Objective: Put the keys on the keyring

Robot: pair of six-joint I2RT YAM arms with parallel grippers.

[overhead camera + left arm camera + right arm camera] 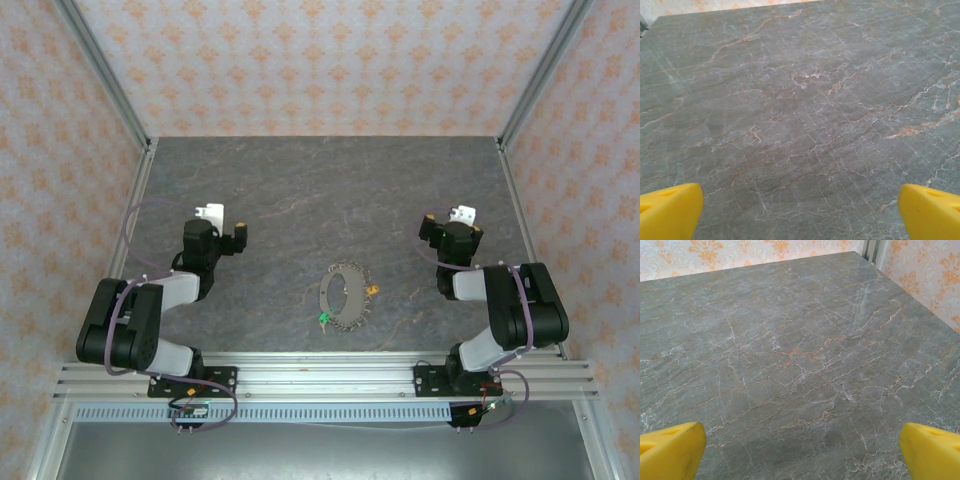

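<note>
The keyring (345, 294), a broad grey oval loop edged with beaded chain, lies flat on the grey stone table (320, 200) between the two arms, toward the near edge. Its small green tag (323, 321) sits at the loop's near left end. A key with a tan-yellow head (373, 291) lies at the loop's right side. A pale patch inside the loop may be the whitish key; it is too small to tell. My left gripper (222, 228) (800, 215) is open over bare table, left of the loop. My right gripper (450, 228) (800, 455) is open too, right of the loop.
Aluminium frame posts and patterned walls enclose the table on three sides. A slotted metal rail (320, 375) carrying both arm bases runs along the near edge. The yellow fingertips (670, 210) (930, 450) stand far apart above veined stone.
</note>
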